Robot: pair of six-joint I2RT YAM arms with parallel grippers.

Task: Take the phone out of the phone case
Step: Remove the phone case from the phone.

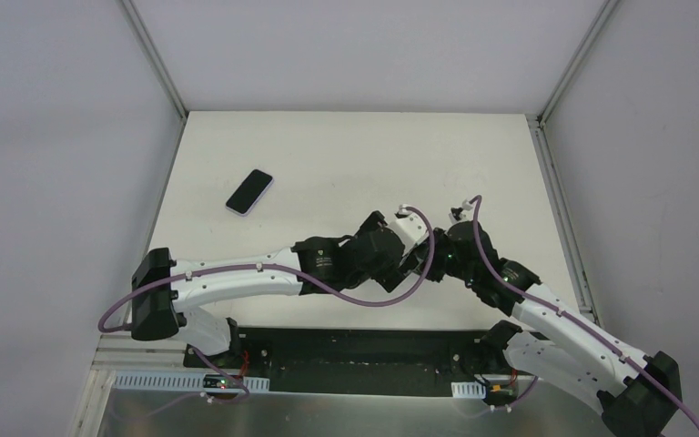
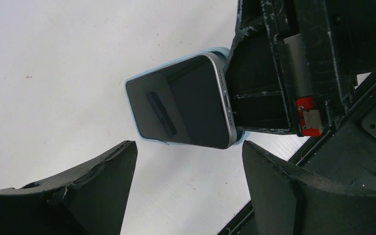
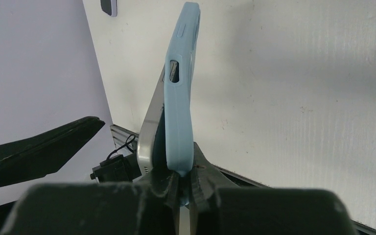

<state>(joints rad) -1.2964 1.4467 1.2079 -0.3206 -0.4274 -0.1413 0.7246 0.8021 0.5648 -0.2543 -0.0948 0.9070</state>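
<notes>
Left pincer [image 2: 188,149], white table [image 2: 54,73], grey walls [image 1: 55,137]

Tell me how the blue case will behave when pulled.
The blue case, clamped in the right pincer, bows away from the phone, so it looks rubbery and will likely bend rather than crack. Its matte skin probably grips well. Thin walls suggest it is light.

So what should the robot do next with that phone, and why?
Probably ease the open left claw forward around the phone and close on it. The right claw pinches the blue case at one end, and the phone's silver edge stands clear of the case on one side, so a pull there should free it.
</notes>
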